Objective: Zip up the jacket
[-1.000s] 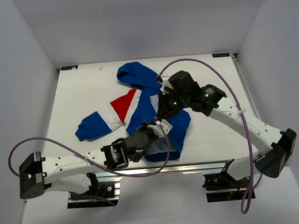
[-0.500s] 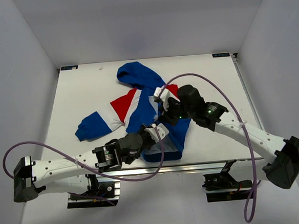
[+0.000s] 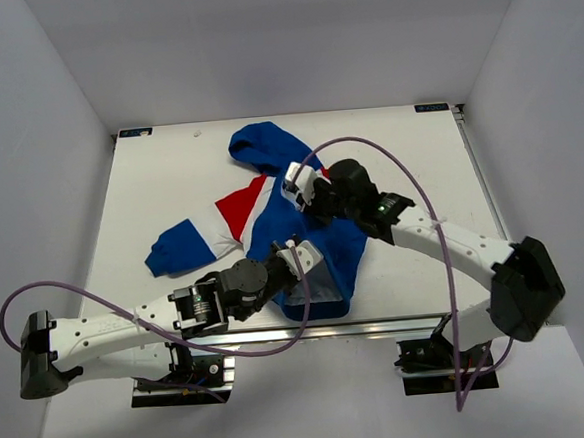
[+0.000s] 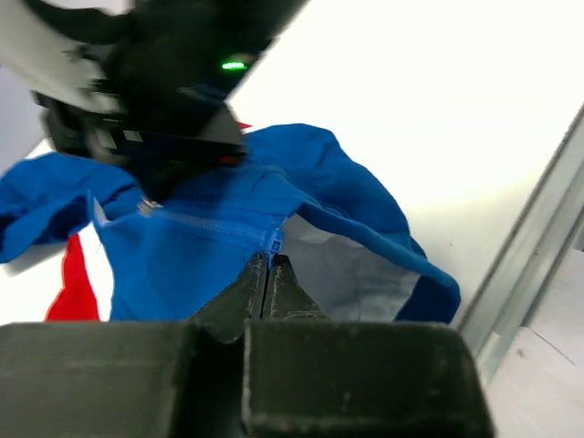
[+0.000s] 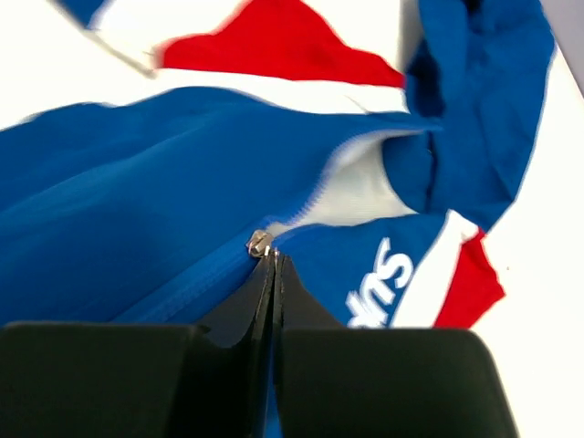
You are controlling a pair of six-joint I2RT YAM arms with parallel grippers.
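Observation:
The royal-blue jacket (image 3: 263, 149) lies on the white table, hood far, red and white panels to the left. My left gripper (image 3: 300, 264) is shut on the hem at the zipper's bottom end (image 4: 273, 245), next to the open grey lining. My right gripper (image 3: 309, 200) is shut on the metal zipper pull (image 5: 261, 244) at mid-chest, beside the white "Sup" lettering (image 5: 381, 285). The zipper is closed between the two grippers and open above the pull, where white lining shows. The right gripper also shows in the left wrist view (image 4: 155, 196).
One blue sleeve (image 3: 179, 247) spreads to the left. The table's metal front edge (image 4: 538, 237) runs close to the hem. White walls enclose the table on three sides. Purple cables loop over both arms.
My right gripper has moved up the zipper toward the hood, with the pull in it, and the closed stretch has lengthened. My left gripper has stayed on the hem and shifted slightly.

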